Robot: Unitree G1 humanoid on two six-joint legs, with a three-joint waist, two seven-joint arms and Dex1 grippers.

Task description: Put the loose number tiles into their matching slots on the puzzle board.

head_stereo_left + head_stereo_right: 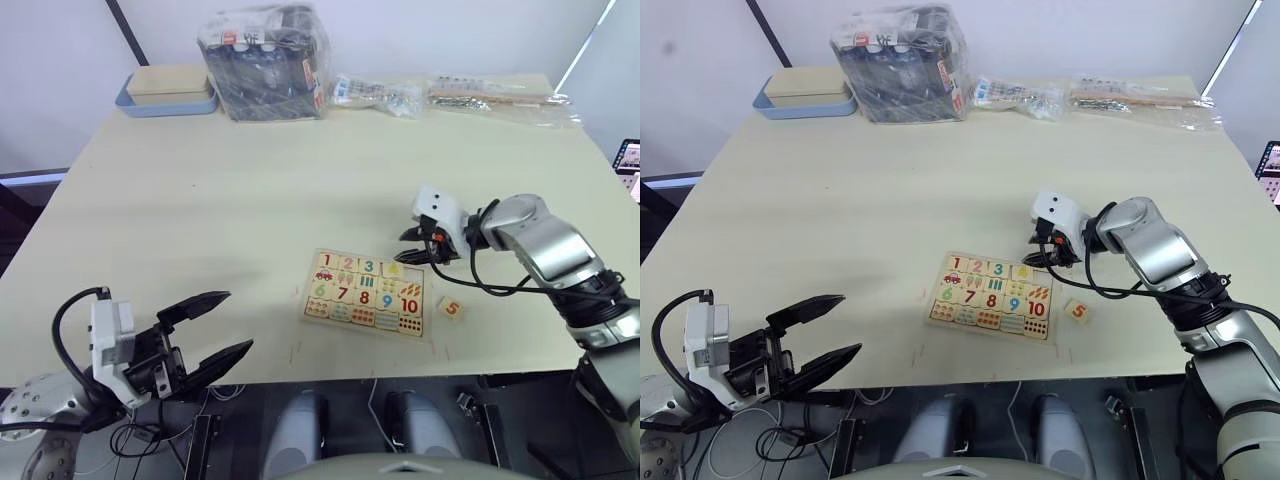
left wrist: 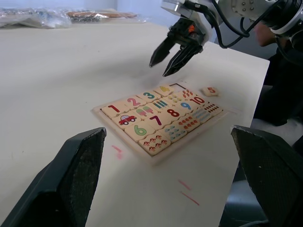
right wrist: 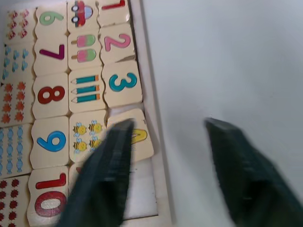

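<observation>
Puzzle board holds tiles 1–4 (tile 5 lies beside it).

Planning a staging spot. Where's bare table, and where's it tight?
Free: the wide stretch between the puzzle board and the back row, blue tray to plastic bags. Tight: board's right end, where the 5 tile lies near the right gripper.

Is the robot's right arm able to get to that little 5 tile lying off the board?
Probably yes. The 5 tile lies alone on bare table beside the puzzle board, with nothing over it, and the closing right gripper hovers just beyond the board's far corner.
</observation>
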